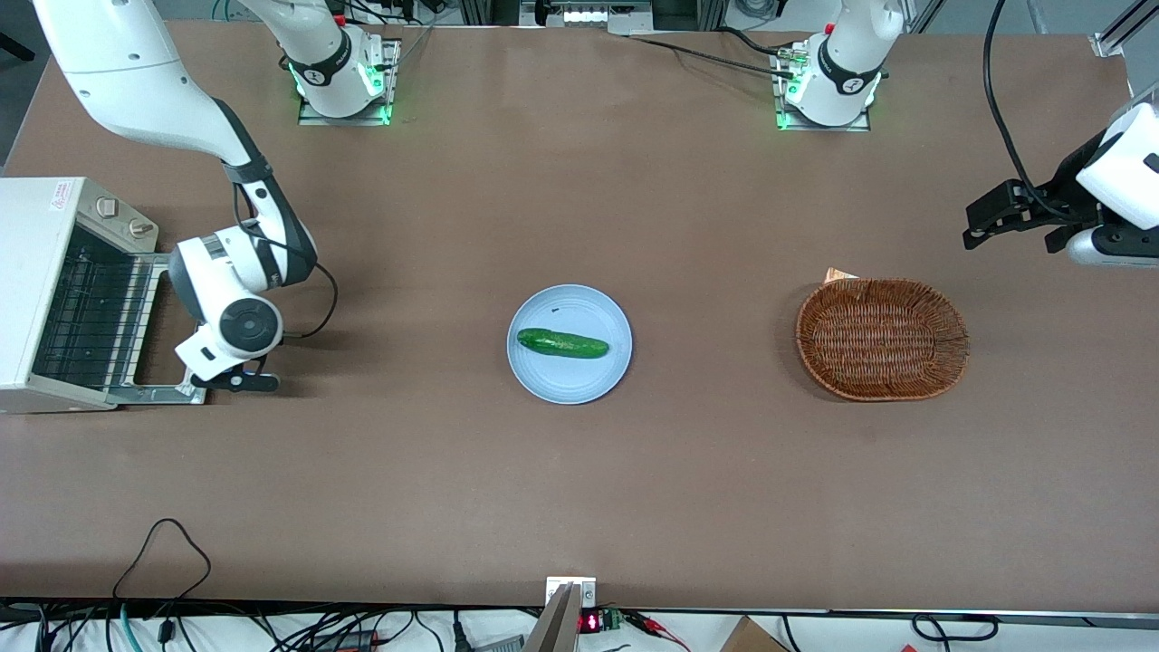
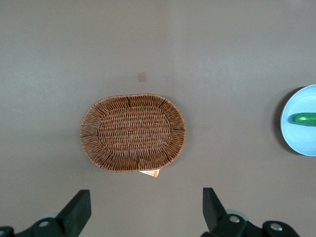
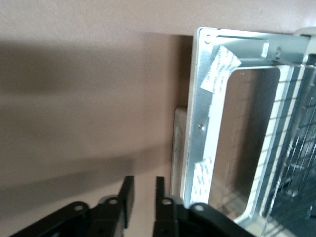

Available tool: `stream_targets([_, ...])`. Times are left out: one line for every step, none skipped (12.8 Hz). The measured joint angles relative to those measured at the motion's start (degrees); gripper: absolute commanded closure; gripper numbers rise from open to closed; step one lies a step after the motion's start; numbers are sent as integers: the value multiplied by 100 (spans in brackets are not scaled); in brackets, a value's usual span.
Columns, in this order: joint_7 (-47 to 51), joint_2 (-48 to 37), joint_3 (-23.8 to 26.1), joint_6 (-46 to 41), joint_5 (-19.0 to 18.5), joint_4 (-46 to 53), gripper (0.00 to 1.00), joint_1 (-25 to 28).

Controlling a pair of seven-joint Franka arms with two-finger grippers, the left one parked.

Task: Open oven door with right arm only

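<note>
The cream-white oven (image 1: 41, 272) stands at the working arm's end of the table, its wire rack showing inside. The oven door (image 1: 149, 393) hangs fully down and lies flat in front of the oven's mouth; in the right wrist view its silver frame (image 3: 200, 123) and bar handle (image 3: 178, 143) show. The right arm (image 1: 231, 272) bends down over the door's free edge. My gripper (image 1: 234, 380) (image 3: 143, 180) sits just off the door's handle edge, low over the table. Its fingers stand a narrow gap apart with only bare table between them, holding nothing.
A blue plate (image 1: 543, 376) with a green cucumber (image 1: 562, 343) lies mid-table. A brown wicker basket (image 1: 883, 338) sits toward the parked arm's end; it also shows in the left wrist view (image 2: 133, 132), with the plate (image 2: 298, 143) at that view's edge.
</note>
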Motion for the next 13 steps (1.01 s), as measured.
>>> stream_targets([-169,-64,7,-266,309,186,1,1])
stream_targets([-310,-131,13,-603,618,420,1,3])
stream_targets([-463,-187,15,-996,945,693,1,4])
stream_targets([-631,-227,16,-1420,1271,1002,1,5])
stream_targets([-792,-266,17,-1849,1571,1333,1,5])
stream_targets([-951,-309,17,-2254,1849,1659,1,5])
stream_targets([-1135,-367,16,-2624,2138,1944,1,0])
stream_targets([-1302,-472,11,-2891,2424,2153,1,-8])
stream_targets([-1428,-626,4,-3022,2684,2284,1,-20])
stream_targets([-1563,-825,-3,-3083,2899,2354,1,-32])
stream_targets([-1681,-1051,-12,-3120,3101,2377,1,-55])
stream_targets([-1792,-1247,-15,-3140,3340,2378,1,-113])
stream_targets([-1908,-1423,-20,-3146,3585,2376,1,-196])
